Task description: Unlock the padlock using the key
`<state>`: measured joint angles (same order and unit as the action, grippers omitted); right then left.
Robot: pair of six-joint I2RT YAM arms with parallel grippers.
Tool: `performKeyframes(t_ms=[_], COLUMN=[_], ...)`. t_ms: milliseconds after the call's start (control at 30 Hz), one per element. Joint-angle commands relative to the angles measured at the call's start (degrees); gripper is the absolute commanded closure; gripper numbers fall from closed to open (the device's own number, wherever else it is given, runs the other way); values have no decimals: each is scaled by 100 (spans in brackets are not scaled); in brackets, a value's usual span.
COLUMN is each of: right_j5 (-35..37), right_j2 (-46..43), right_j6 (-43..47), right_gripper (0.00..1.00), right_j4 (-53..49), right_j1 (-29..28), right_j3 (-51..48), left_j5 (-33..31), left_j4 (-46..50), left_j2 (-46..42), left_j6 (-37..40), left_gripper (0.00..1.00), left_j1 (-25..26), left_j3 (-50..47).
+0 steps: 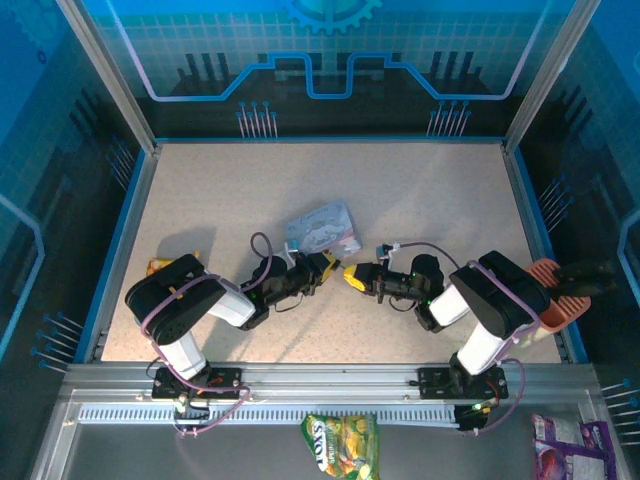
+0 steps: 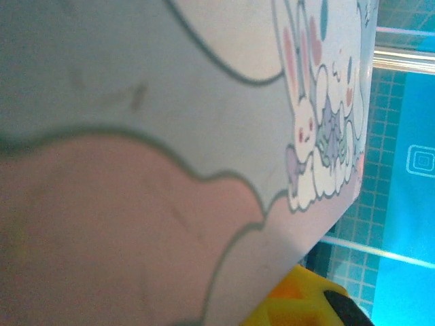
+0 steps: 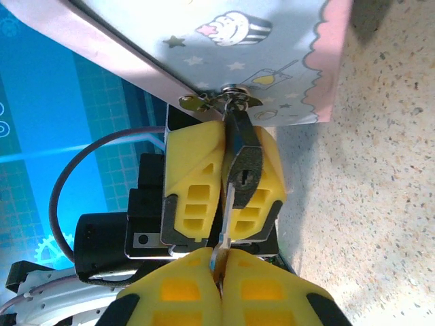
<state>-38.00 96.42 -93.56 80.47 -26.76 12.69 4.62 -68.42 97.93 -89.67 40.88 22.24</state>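
Note:
The small dark padlock [image 3: 243, 159] hangs by its shackle from the hasp of a pale blue cartoon-printed tin [image 3: 258, 54]. My left gripper [image 3: 231, 183] is shut on the padlock, one yellow finger on each side, and the keyhole faces the right wrist camera. My right gripper [image 3: 221, 268] is shut on the thin grey key [image 3: 226, 227]. The key's tip lies against the padlock's face just left of the keyhole, not inside it. From above, the left gripper [image 1: 325, 268] and right gripper [image 1: 352, 276] meet tip to tip below the tin [image 1: 322, 228]. In the left wrist view the tin [image 2: 170, 136] sits very close, with one yellow finger [image 2: 292, 309] below it.
An orange object [image 1: 160, 265] lies by the left arm. A terracotta bowl [image 1: 555, 292] sits at the table's right edge. A snack bag [image 1: 340, 445] and a purple packet [image 1: 570, 445] lie in front of the arm bases. A raised blue rim [image 1: 135, 190] bounds the speckled table.

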Motion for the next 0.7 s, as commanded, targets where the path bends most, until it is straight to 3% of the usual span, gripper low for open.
performKeyframes(t_ms=[0, 433, 667], right_j5=[-102, -88, -111], right_j2=[-54, -88, -71], right_j6=[119, 92, 136], right_gripper=[100, 100, 100], right_j4=[116, 118, 118], right_j1=[84, 31, -2], right_j3=[-57, 78, 74], left_j5=[189, 241, 181], left_j4=[-712, -727, -1177], left_j2=[39, 48, 339], left_j6=[-183, -226, -374], left_gripper=[100, 100, 100], left_j1=[-37, 59, 176], left_j3=[-62, 15, -7])
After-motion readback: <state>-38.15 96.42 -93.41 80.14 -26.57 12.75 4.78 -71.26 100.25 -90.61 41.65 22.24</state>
